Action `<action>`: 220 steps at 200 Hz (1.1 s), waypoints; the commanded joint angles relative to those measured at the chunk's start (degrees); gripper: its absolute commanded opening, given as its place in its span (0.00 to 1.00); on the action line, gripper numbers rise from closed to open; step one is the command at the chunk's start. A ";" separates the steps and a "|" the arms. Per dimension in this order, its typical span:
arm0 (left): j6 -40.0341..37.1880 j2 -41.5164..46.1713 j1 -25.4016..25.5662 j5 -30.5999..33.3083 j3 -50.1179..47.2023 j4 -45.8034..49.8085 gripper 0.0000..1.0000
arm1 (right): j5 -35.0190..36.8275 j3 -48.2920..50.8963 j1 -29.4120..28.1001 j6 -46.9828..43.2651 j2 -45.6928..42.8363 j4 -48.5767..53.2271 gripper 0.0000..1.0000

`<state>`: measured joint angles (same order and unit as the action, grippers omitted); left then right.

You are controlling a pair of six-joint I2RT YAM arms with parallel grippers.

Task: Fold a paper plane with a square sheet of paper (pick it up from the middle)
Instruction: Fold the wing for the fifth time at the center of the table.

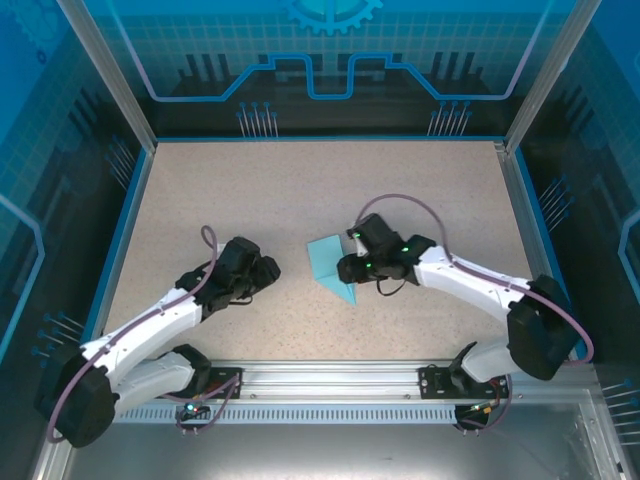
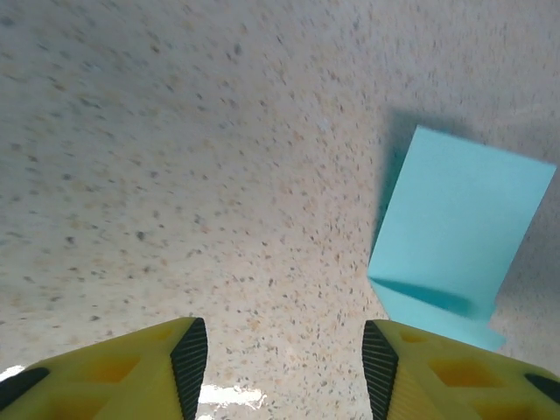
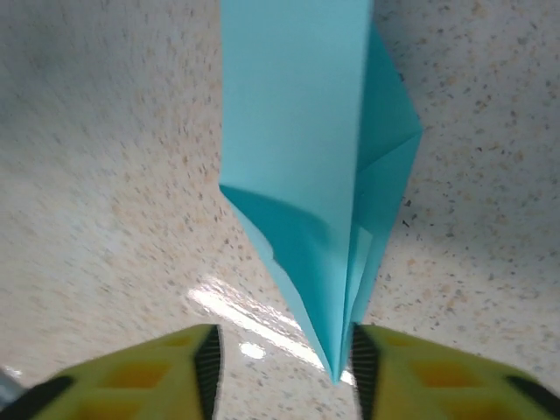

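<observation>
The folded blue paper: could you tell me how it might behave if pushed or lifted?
Thin, with a flap standing up, the paper would probably flex and feel very light. Its layered folds likely stiffen the pointed end. On the smooth table, a push would probably slide it.

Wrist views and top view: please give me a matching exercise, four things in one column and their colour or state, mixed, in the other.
Things:
1. left gripper
2. right gripper
3. folded paper
4. table

Colour or state:
a. speckled beige
b. jaws apart, the paper's tip between them
c. turquoise, narrowing to a point
d. jaws apart over bare tabletop

Pairs: 1-d, 2-b, 3-c, 4-a.
</observation>
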<state>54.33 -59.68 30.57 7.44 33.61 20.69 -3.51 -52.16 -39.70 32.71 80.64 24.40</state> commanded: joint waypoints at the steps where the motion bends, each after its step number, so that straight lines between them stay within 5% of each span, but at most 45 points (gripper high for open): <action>1: -2.32 -4.06 0.04 -8.21 0.99 -6.49 0.53 | -19.13 4.57 4.39 -1.68 -0.32 -8.58 0.28; 43: -2.69 -13.18 1.23 -13.66 3.93 -10.61 0.52 | -27.80 4.01 5.99 -3.61 5.18 -11.05 0.15; 102: -2.29 -17.20 2.75 -13.27 6.53 -10.64 0.50 | -27.87 2.82 7.03 -3.19 13.62 -14.50 0.13; 220: -1.25 -27.02 4.13 -18.24 11.03 -16.56 0.59 | -36.28 11.35 19.35 0.49 23.56 -28.50 0.14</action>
<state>52.56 -84.58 34.20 -7.42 42.48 7.62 -37.93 -42.70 -21.96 32.05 102.10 -1.41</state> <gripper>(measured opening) 0.578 0.136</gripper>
